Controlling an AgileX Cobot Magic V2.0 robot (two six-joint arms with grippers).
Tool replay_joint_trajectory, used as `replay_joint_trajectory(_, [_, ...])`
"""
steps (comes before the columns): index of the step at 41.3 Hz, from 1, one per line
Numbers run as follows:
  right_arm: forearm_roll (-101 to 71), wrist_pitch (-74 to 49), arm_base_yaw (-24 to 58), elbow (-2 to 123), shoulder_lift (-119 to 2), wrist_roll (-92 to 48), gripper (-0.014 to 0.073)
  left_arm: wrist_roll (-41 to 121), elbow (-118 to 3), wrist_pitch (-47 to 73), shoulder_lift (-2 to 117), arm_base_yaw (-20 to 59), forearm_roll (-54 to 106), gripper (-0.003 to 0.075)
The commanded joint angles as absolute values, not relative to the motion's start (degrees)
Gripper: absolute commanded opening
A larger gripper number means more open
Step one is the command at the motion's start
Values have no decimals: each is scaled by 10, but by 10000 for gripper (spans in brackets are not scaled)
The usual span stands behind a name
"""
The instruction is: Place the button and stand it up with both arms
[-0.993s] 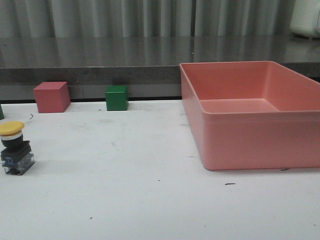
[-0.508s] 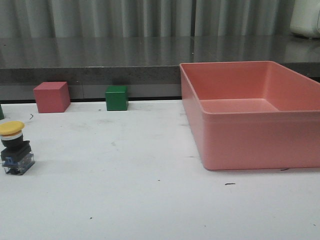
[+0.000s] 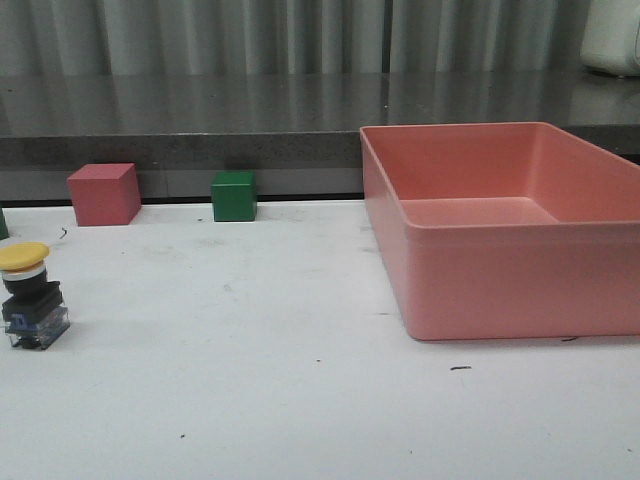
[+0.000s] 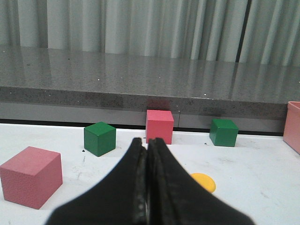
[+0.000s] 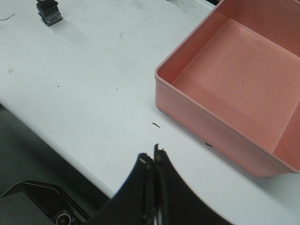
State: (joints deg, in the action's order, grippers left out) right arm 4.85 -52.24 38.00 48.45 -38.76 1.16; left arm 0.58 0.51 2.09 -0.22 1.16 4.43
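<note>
Grey curtain [image 3: 250, 35] (pleated) — dark counter [image 3: 200, 110], white table [image 3: 300, 400]

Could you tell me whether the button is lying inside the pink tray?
No, the button stands on the white table, far left of the pink tray.

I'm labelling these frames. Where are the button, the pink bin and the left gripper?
button [image 3: 30, 296], front view, black collar.
pink bin [image 3: 500, 280], front view, near wall.
left gripper [image 4: 146, 145], left wrist view, between fingertips.
</note>
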Motion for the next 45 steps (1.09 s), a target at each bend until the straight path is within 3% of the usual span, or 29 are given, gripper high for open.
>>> replay_joint_trajectory(1, [51, -490, 377, 499, -387, 5, -68, 6, 14, -27, -15, 10, 47, -20])
replay_joint_trajectory(13, [51, -488, 376, 493, -381, 5, -68, 6, 14, -27, -15, 10, 47, -20])
replay_joint_trajectory(18, [44, -467, 331, 456, -349, 5, -68, 6, 14, -27, -15, 10, 47, -20])
replay_joint_trajectory(33, [22, -137, 131, 179, -113, 5, -68, 6, 14, -27, -15, 10, 47, -20])
replay_joint_trajectory(45, [16, -38, 56, 41, 5, 5, -68, 6, 14, -27, -15, 10, 47, -20])
